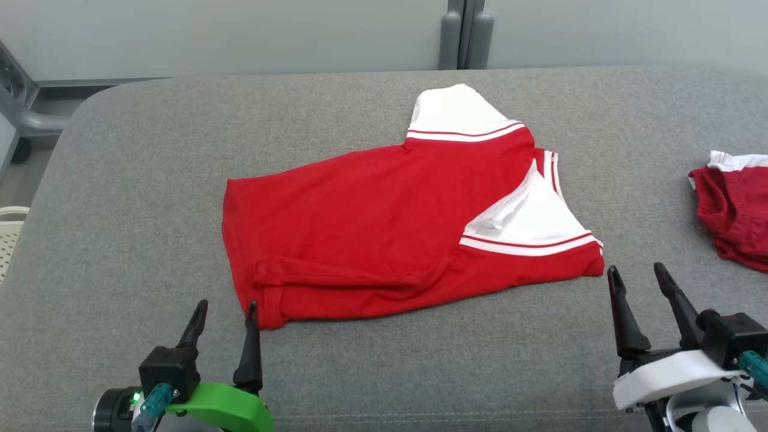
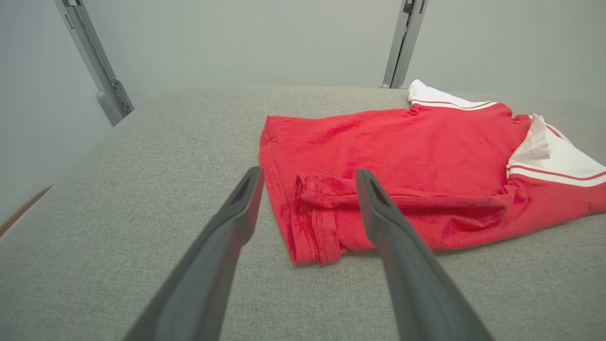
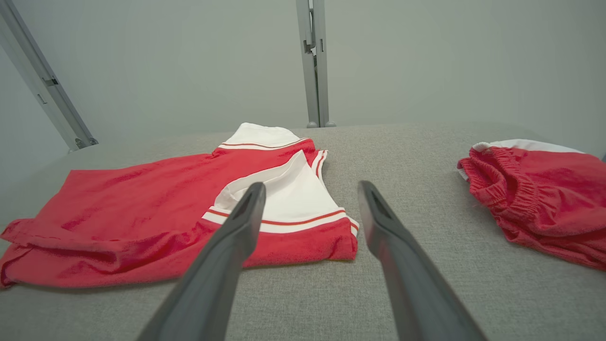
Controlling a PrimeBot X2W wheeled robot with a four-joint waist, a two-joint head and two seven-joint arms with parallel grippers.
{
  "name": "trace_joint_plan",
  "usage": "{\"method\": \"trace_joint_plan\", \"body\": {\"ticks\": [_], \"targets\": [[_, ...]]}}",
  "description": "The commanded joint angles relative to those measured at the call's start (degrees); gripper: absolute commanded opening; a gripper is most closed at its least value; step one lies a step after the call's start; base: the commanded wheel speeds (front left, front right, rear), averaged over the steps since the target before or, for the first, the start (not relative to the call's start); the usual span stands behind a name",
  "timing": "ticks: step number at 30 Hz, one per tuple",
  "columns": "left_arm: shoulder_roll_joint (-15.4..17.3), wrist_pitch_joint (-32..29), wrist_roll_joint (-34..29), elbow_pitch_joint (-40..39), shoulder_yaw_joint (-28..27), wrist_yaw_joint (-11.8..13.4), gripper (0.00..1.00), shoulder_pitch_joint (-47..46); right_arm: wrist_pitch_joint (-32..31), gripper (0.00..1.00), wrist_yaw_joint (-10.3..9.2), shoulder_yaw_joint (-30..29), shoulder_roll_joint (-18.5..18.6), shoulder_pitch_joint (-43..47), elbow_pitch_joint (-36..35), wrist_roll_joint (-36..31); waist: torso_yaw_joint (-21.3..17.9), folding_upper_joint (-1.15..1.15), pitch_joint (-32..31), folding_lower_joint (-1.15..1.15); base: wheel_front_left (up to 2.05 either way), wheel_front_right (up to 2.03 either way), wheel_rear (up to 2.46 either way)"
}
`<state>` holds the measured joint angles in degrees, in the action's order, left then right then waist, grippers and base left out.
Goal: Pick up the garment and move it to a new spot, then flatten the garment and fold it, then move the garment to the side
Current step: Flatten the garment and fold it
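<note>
A red garment (image 1: 372, 228) with white, red-striped sleeves lies mostly flat on the grey table (image 1: 150, 180); its near edge is folded over in a ridge. It also spreads across the left wrist view as the red garment (image 2: 402, 156) and the right wrist view as the garment (image 3: 156, 208). My left gripper (image 1: 227, 306) stands open just in front of its near left corner, nothing between the fingers. My right gripper (image 1: 636, 271) is open beside the near right corner, apart from the cloth.
A second red piece with a white trim and an elastic band (image 1: 735, 210) lies bunched at the table's right edge, seen too as the bunched piece (image 3: 535, 194). Grey posts (image 1: 465, 36) stand behind the table. A pale basket (image 1: 9, 231) sits off the left side.
</note>
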<state>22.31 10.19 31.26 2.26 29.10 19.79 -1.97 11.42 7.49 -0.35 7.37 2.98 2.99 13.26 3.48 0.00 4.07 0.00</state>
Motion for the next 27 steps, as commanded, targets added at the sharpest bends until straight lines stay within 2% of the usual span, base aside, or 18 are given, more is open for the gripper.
{"method": "trace_joint_plan", "body": {"ticks": [1,7,15,21,27], "targets": [[-0.1,-0.7,-0.4,0.3,0.6,-0.7,1.0,-1.3,-0.2,1.0,0.0,-0.2,0.8,-1.2,0.3,0.0,0.3,0.0,0.6,0.0,0.0,0.0,0.0],[-1.7,-4.4,0.8,2.7,3.7,-3.8,1.0,-4.5,-2.0,1.0,-0.01,0.0,2.8,-4.8,4.9,2.1,0.6,0.0,2.7,0.0,0.0,0.0,0.0],[-4.3,-7.8,3.0,9.1,5.2,-7.1,1.0,-9.9,-4.0,1.0,-0.01,3.0,6.4,-11.9,13.0,4.5,0.8,0.0,7.8,0.0,0.0,0.0,0.0],[-6.4,-7.2,4.8,15.5,4.5,-9.2,1.0,-13.6,-4.5,1.0,-0.02,5.1,8.6,-16.2,18.3,6.5,1.3,0.0,10.2,0.0,0.0,0.0,0.0],[-8.0,-6.5,6.4,19.9,3.7,-9.9,1.0,-15.4,-4.3,1.0,-0.01,5.8,9.7,-18.9,22.0,8.2,1.6,0.0,11.6,0.0,0.0,0.0,0.0]]}}
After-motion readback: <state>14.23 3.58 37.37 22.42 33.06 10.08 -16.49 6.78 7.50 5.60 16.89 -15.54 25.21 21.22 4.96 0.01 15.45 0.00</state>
